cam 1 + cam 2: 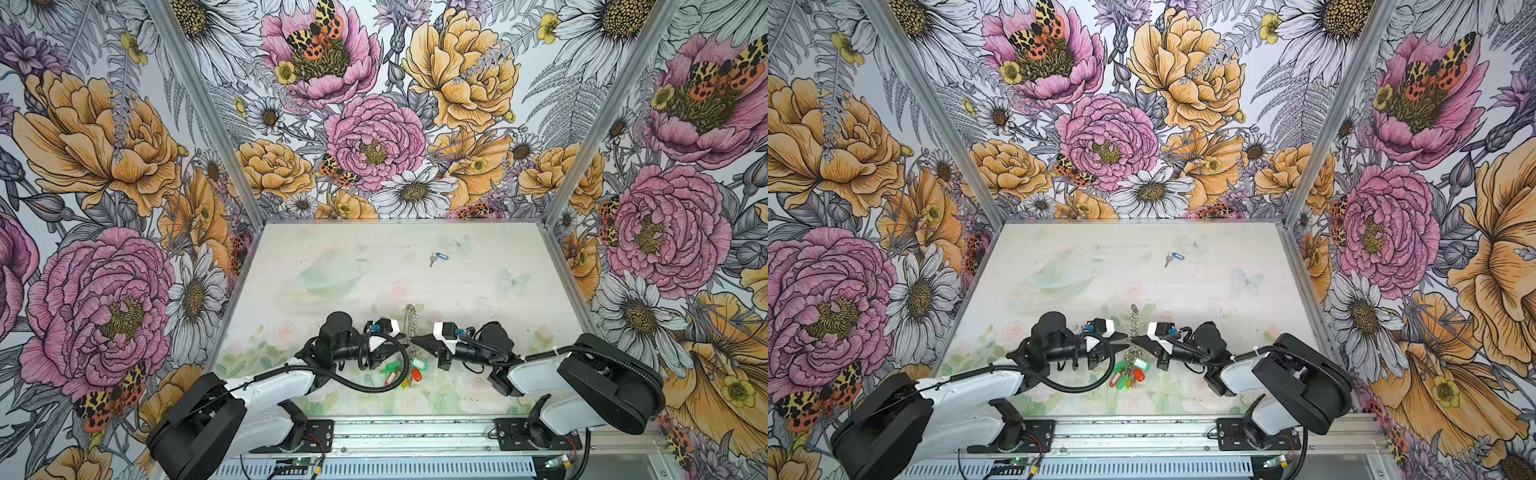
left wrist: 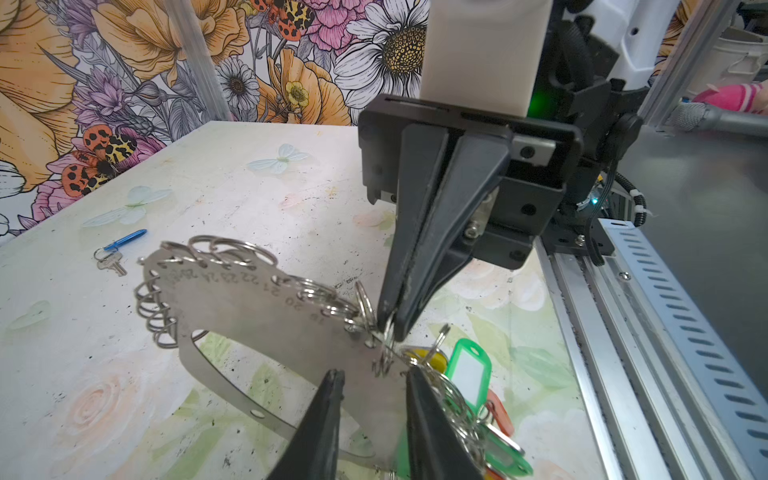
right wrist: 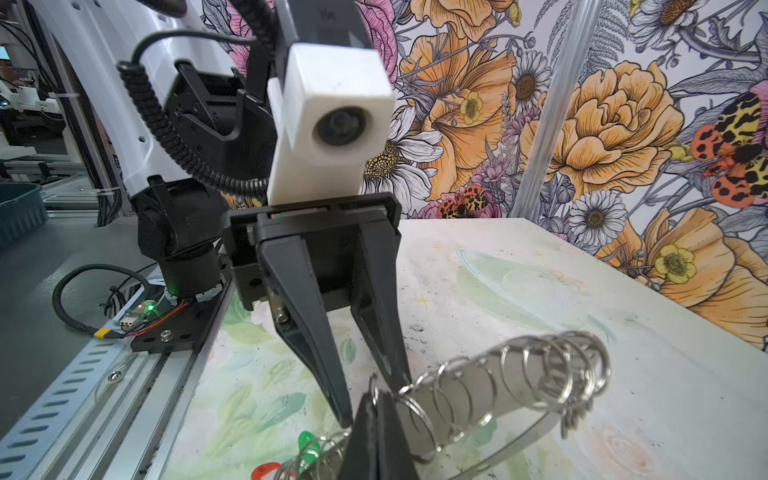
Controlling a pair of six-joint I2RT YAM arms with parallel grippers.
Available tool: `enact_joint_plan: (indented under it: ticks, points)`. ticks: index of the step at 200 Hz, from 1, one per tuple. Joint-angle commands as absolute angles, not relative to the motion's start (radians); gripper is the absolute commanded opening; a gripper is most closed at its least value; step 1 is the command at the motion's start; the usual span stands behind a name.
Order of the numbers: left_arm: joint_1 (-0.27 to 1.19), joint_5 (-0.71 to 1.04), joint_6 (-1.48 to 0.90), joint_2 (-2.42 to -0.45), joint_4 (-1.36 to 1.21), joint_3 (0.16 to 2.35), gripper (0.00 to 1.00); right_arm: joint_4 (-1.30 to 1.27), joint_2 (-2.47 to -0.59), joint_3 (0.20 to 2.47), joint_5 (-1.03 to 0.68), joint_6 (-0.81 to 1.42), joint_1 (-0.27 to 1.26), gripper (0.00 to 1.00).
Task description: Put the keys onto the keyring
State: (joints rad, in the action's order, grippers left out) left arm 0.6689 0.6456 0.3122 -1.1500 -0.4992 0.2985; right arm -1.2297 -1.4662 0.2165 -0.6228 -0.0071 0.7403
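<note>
The keyring (image 1: 410, 320) (image 1: 1133, 320) stands on edge at the table's front middle, lifted between both grippers. It is a flat grey metal band (image 2: 249, 303) (image 3: 471, 384) edged with small wire rings. My right gripper (image 3: 376, 397) (image 2: 388, 328) (image 1: 1134, 338) is shut on one wire ring near its middle. Facing the band's flat face, my left gripper (image 2: 376, 374) (image 1: 1128, 335) has its jaws apart and nothing pinched between them. The keys (image 1: 438, 257) (image 1: 1173, 258) (image 2: 118, 249), a small silver key on a blue tag, lie alone far back on the table.
A bunch of keys with green, red and yellow tags (image 1: 399, 374) (image 1: 1129, 374) (image 2: 469, 370) hangs from the keyring's near end onto the table. The left arm's black cable (image 1: 365, 386) loops beside it. An aluminium rail (image 1: 415, 432) runs along the front edge. Flowered walls close three sides.
</note>
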Motion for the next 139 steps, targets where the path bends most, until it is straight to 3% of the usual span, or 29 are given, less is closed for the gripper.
enact_joint_plan:
  ticks: [1,33,62,74,95,109,125,139]
  points:
    - [0.661,0.673,0.295,-1.141,-0.525,0.299,0.28,-1.327,-1.478,0.225,-0.655,0.006,0.751,0.0]
    - [0.661,0.689,0.288,-1.15,-0.524,0.305,0.2,-1.332,-1.484,0.229,-0.652,0.006,0.755,0.0]
    - [0.661,0.696,0.294,-1.16,-0.501,0.319,0.0,-1.332,-1.485,0.226,-0.631,0.002,0.757,0.0]
    - [0.663,0.679,0.302,-1.159,-0.481,0.326,0.0,-1.331,-1.483,0.22,-0.611,0.001,0.757,0.0]
    - [0.68,0.601,0.348,-1.145,-0.415,0.339,0.0,-1.297,-1.444,0.199,-0.6,0.0,0.736,0.15]
    - [0.703,0.543,0.391,-1.133,-0.357,0.352,0.0,-1.129,-1.365,0.22,-0.607,-0.042,0.73,0.19]
    - [0.714,0.506,0.421,-1.125,-0.314,0.364,0.0,-0.694,-1.234,0.306,-0.598,-0.166,0.741,0.2]
    - [0.718,0.49,0.444,-1.12,-0.279,0.378,0.0,-0.467,-1.143,0.346,-0.55,-0.252,0.746,0.21]
